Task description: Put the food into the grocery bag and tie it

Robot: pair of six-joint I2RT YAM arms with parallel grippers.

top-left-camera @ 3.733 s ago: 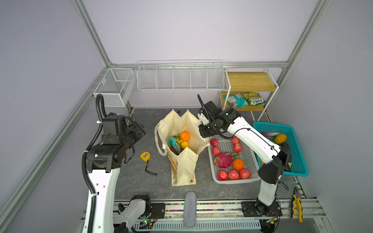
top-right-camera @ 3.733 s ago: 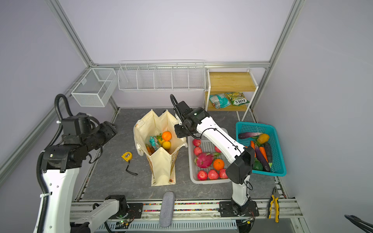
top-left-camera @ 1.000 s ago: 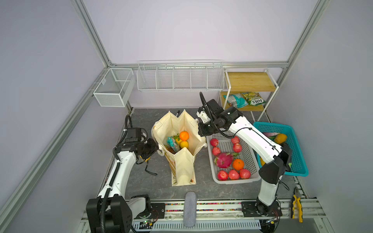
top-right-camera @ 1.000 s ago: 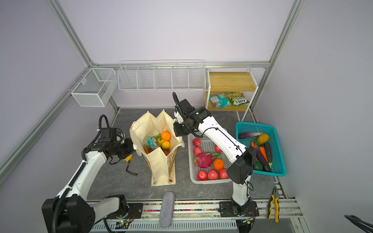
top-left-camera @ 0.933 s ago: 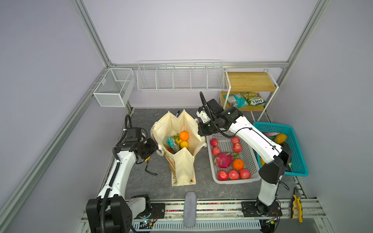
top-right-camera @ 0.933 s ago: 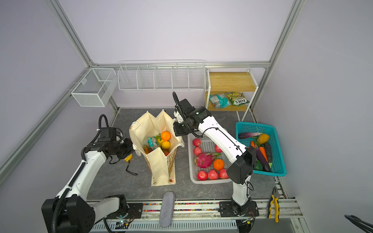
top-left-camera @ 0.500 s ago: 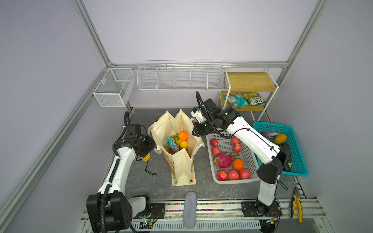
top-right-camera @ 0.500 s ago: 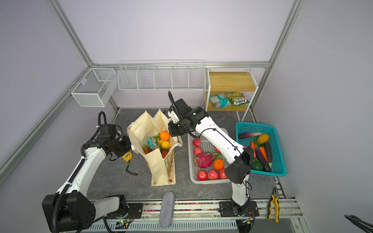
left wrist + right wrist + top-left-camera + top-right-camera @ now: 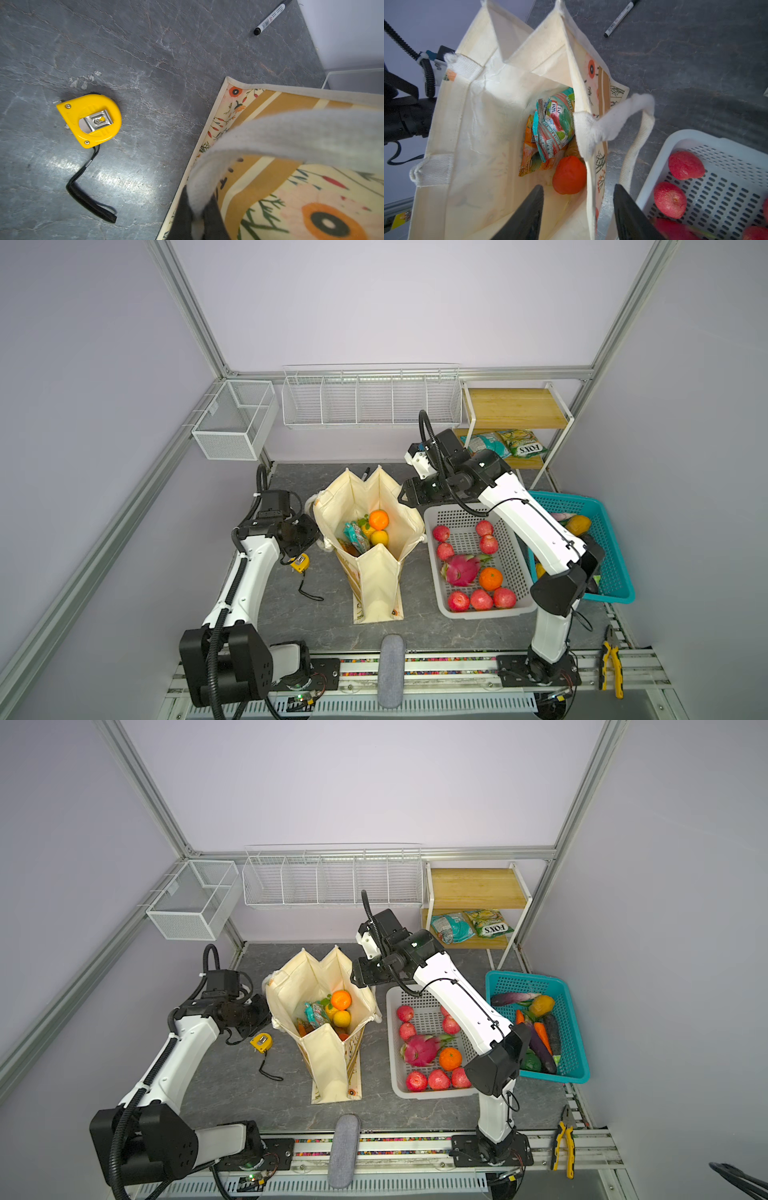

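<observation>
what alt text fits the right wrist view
The open end effector hangs over the cream grocery bag, its fingers either side of one bag wall. Inside lie a teal snack packet, an orange packet and a red-orange fruit; a white basket of red fruit sits beside the bag.

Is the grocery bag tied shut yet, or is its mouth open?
Open, not tied. The grocery bag stands upright, mouth spread, an orange and a teal packet visible inside. The left gripper pinches one rope handle.
</observation>
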